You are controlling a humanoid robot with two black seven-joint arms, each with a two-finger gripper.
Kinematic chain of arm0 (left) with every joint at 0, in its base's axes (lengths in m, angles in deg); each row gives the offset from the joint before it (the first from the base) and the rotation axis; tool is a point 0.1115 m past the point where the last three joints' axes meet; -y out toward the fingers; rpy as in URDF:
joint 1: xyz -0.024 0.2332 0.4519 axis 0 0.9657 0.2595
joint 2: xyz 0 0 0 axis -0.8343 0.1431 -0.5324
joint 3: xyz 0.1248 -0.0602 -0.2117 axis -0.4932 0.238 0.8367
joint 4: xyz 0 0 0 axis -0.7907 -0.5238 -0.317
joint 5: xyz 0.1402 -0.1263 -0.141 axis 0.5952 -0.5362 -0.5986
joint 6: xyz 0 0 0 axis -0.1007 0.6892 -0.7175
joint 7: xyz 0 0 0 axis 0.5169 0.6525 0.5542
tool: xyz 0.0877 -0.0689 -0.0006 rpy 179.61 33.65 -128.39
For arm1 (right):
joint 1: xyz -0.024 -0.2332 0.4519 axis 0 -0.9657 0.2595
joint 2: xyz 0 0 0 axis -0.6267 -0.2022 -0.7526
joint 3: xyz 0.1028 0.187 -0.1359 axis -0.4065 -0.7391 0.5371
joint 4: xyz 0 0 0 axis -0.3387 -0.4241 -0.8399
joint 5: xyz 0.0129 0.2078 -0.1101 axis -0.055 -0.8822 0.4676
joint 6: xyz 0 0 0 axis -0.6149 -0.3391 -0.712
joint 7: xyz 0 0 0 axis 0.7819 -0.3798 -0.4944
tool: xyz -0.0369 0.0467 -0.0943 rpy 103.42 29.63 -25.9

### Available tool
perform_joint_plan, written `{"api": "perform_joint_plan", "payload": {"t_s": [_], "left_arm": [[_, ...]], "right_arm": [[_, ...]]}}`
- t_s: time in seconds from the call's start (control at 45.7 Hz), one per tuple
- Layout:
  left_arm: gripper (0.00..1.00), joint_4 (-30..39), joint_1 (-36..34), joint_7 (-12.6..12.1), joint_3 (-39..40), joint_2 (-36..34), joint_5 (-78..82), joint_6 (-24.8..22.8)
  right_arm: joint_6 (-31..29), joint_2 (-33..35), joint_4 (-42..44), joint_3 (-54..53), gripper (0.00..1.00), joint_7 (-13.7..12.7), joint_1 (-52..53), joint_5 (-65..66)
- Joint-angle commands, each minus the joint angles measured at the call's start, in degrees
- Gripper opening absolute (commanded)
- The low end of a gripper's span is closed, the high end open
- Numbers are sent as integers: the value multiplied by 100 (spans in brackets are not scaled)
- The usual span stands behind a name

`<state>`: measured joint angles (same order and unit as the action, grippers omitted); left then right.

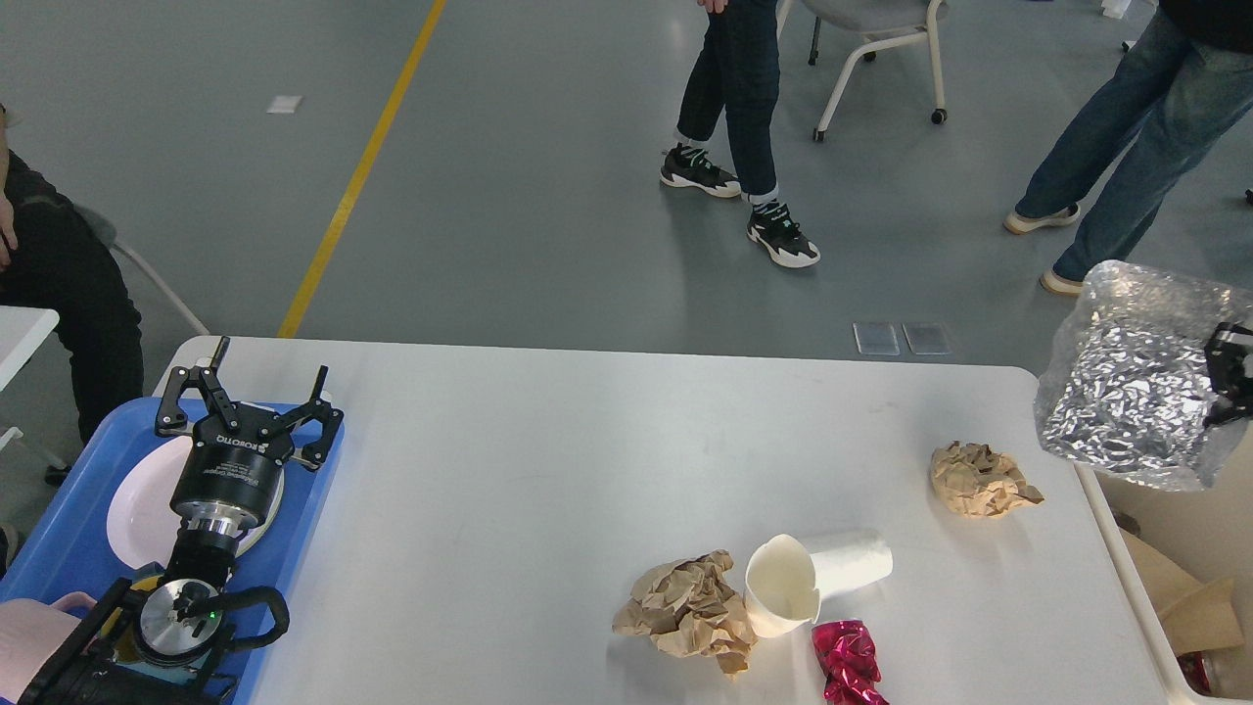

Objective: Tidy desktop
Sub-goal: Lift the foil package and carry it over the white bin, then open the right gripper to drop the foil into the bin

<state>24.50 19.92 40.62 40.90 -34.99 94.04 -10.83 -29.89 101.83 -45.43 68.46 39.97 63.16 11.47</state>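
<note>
The white desktop (548, 470) holds two crumpled brown paper balls (688, 612) (980, 478), a tipped white paper cup (812, 580) and a crumpled red foil wrapper (848, 662). My right gripper (1224, 382) at the right edge is shut on a sheet of silver foil (1126, 392), held in the air over the beige bin (1145, 607). My left gripper (250, 392) stands open above the blue tray (69, 519), empty, over a white plate (137, 509).
The beige bin at the right holds brown cardboard (1189, 612). A pink object (29, 636) lies at the tray's near corner. People (744, 127) and a wheeled chair (871, 39) stand on the grey floor beyond the table.
</note>
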Motion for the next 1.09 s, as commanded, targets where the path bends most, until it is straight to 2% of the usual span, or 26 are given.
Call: {"api": "perform_joint_plan", "payload": {"t_s": [0.0,0.153,0.306,0.504,0.635,1.029,1.051,1.073], "left_arm": [[97,0,0,0,0,0,0,0],[96,0,0,0,0,0,0,0],[96,0,0,0,0,0,0,0],[97,0,0,9,0,0,0,0],[96,0,0,9,0,0,0,0],[96,0,0,9,0,0,0,0],[96,0,0,9,0,0,0,0],[96,0,0,9,0,0,0,0]], "right_arm": [[494,471,1133,-711,0,2,-1448,-14],[1365,498,2020,-1862,0,-51,-3233,-14],[1611,349,3470,-2970,0,-68,-4895,-146],[2095,-600,5473,-4332,0,-68,-6925,-199],[2156,-1197,6512,-4729,0,-112,-7743,-199],[2473,-1550,6662,-4791,0,-121,-8192,-208],[2482,-1550,6662,-4782,3,-121,-8192,-208],[2490,-1541,6662,-4782,20,-121,-8192,-199]]}}
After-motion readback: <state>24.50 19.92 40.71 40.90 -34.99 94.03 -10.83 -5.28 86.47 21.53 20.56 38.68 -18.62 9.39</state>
